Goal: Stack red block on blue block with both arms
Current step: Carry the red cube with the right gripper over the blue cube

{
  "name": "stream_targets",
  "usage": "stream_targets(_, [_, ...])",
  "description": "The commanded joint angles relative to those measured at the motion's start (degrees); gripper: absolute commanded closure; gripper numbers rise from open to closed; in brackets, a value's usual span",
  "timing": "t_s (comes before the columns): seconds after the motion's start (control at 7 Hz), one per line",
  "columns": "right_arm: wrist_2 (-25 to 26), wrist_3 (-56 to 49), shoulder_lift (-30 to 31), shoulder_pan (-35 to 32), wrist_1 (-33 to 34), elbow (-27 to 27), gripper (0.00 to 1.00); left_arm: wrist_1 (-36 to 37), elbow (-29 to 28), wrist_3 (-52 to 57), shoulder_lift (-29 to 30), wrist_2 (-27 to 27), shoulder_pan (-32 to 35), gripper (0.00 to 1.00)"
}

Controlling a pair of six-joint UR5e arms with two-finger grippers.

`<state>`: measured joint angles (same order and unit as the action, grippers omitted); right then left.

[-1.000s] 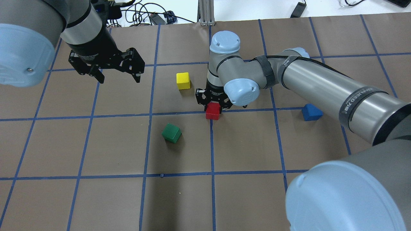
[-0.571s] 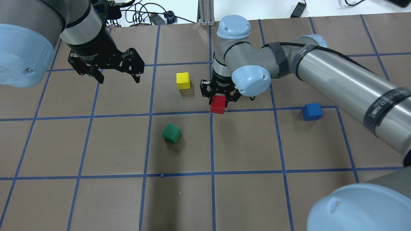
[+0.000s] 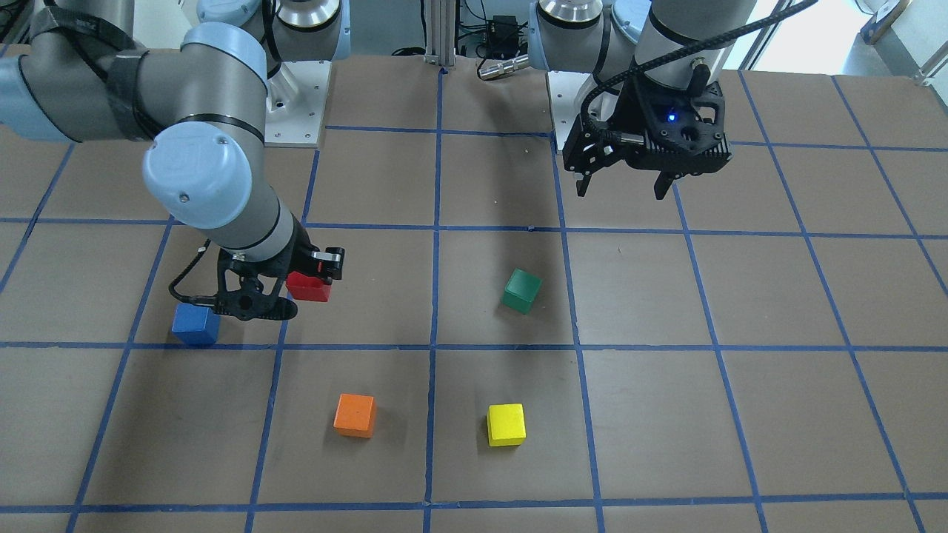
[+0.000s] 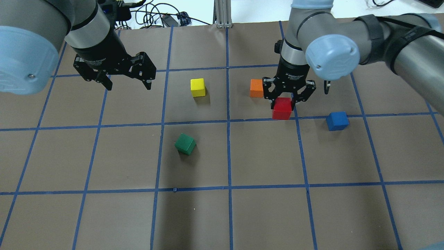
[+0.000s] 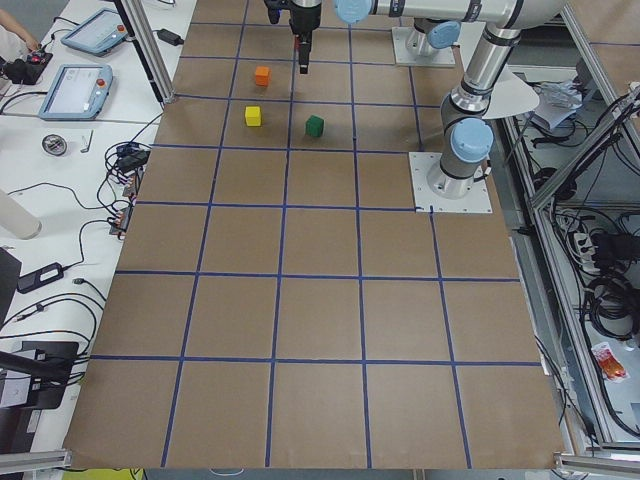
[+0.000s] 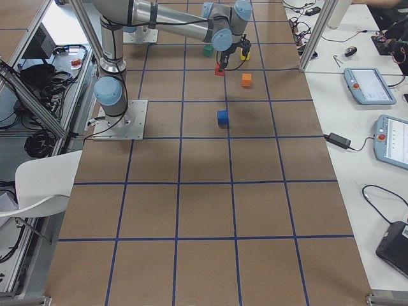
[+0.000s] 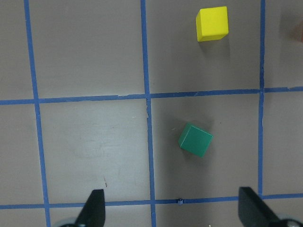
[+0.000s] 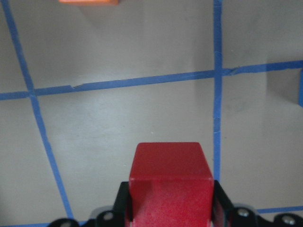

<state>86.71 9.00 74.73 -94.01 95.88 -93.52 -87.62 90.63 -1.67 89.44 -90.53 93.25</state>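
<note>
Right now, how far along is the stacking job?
Done: the right end effector is shut on the red block, apparently lifted. In hand: the block hangs short of the blue block, not above it. Left: set it on the blue block's bare top and release. The left end effector is open and empty.

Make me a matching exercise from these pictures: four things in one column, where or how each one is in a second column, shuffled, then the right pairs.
Things
1. red block
2. blue block
3. green block
4. left gripper

States
A. open, holding nothing
B. on the table, askew to the tape lines
C. clamped between the jaws of the right gripper
D. on the robot's right side of the table, nothing on top

Pairs: 1-C, 2-D, 3-B, 4-A
</note>
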Motion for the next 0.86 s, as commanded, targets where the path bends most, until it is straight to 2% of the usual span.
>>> stream_targets(0.0, [1.79, -5.2, 1.99, 4.61, -0.87, -3.15, 1.0, 0.0, -0.01, 0.0, 0.03, 0.0, 0.0, 0.0])
stream_targets(0.14, [5.36, -8.18, 2.35, 7.24, -0.44, -4.29, 1.0, 0.0, -0.01, 0.0, 0.03, 0.0, 0.0, 0.0])
stream_targets(0.29, [6.35, -14.65, 2.35, 10.48, 0.18, -5.61, 1.0, 0.0, -0.01, 0.0, 0.03, 0.0, 0.0, 0.0])
stream_targets(0.43, [6.01, -17.5, 2.09, 12.95, 2.36, -6.75, 1.0, 0.0, -0.01, 0.0, 0.03, 0.09, 0.0, 0.0])
stream_targets(0.71, [6.01, -21.64, 2.44, 13.5, 8.77, -9.74, 1.0, 0.0, 0.07, 0.0, 0.12, 0.09, 0.0, 0.0])
